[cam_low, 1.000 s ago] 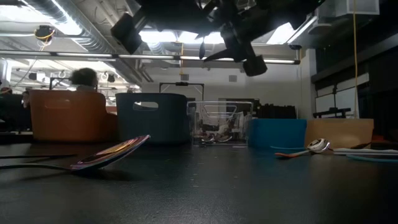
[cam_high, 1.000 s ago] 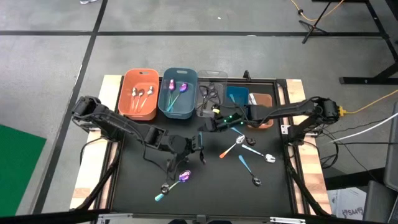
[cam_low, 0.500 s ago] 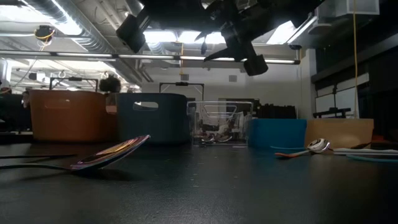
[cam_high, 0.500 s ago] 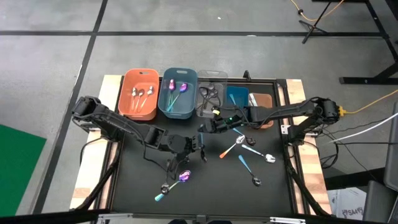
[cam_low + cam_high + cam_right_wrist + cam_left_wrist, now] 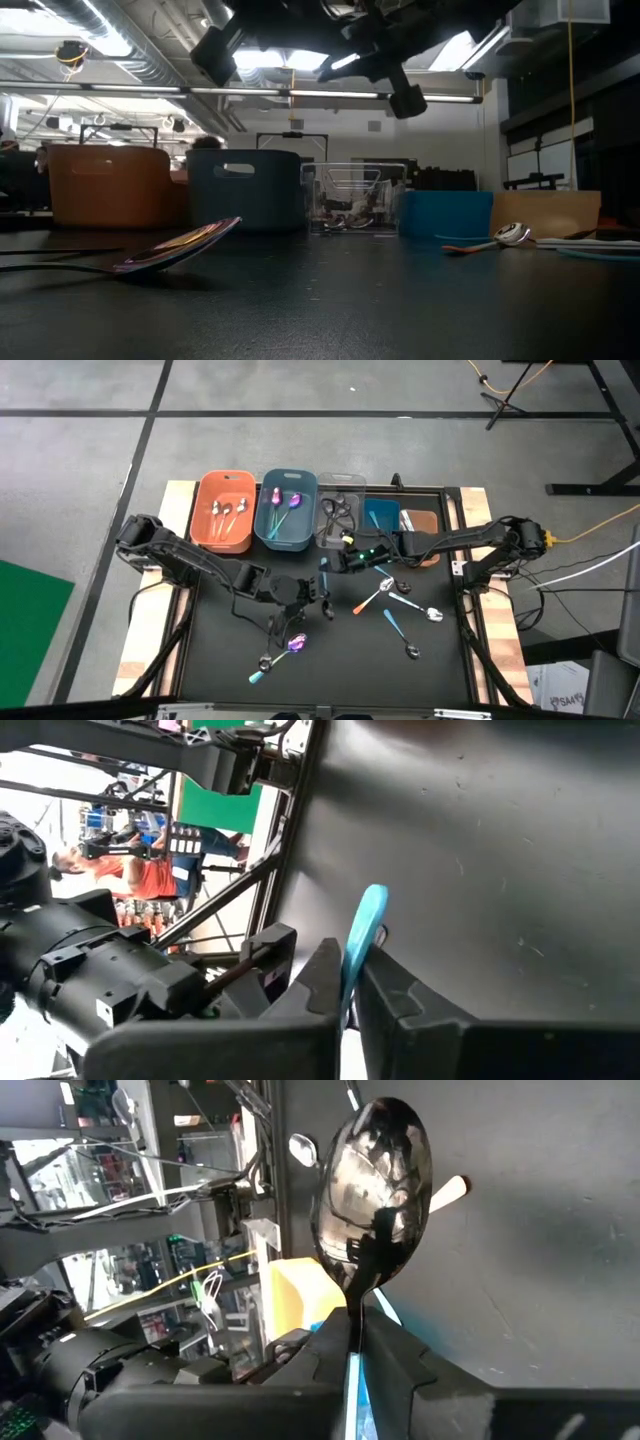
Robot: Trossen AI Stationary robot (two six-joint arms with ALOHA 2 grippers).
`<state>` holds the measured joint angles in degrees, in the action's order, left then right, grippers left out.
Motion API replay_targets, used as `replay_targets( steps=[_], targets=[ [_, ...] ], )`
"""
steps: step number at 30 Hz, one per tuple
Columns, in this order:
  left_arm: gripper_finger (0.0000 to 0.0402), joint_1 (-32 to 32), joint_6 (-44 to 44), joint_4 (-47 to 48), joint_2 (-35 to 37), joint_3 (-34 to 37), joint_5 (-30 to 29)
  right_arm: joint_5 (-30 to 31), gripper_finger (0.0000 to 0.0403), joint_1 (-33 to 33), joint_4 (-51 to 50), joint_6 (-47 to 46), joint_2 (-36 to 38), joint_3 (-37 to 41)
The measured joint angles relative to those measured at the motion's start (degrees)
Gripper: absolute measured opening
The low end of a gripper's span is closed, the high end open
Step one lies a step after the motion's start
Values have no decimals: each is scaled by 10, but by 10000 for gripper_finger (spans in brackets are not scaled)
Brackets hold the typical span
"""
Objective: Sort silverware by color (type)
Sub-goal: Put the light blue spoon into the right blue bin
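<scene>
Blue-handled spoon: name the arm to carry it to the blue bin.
Probably right: the right tool is shut on the handle of the shiny blue-handled spoon and nearer the blue rectangular plastic bin than the left tool.

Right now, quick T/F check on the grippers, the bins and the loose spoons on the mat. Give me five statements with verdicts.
1. The left gripper is shut on a shiny dark-bowled spoon. True.
2. The right gripper is open and empty. False: it is shut on a light-blue utensil handle.
3. The orange plastic bin holds three spoons. True.
4. The grey-blue plastic bin is empty. False: it holds purple spoons with teal handles.
5. The black table mat has no silverware left on it. False: several pieces still lie there, including an iridescent purple spoon and an orange-handled spoon.
</scene>
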<state>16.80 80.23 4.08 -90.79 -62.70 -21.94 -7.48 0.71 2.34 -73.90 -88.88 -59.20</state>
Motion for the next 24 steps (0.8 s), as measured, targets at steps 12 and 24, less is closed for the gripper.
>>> replay_targets(
  steps=[12,24],
  targets=[
    [24,1,-21,-2,0,0,5,3,2,0,8,11,0,0],
    [29,19,-23,-4,0,0,-16,-17,0,16,6,39,11,0]
  ],
)
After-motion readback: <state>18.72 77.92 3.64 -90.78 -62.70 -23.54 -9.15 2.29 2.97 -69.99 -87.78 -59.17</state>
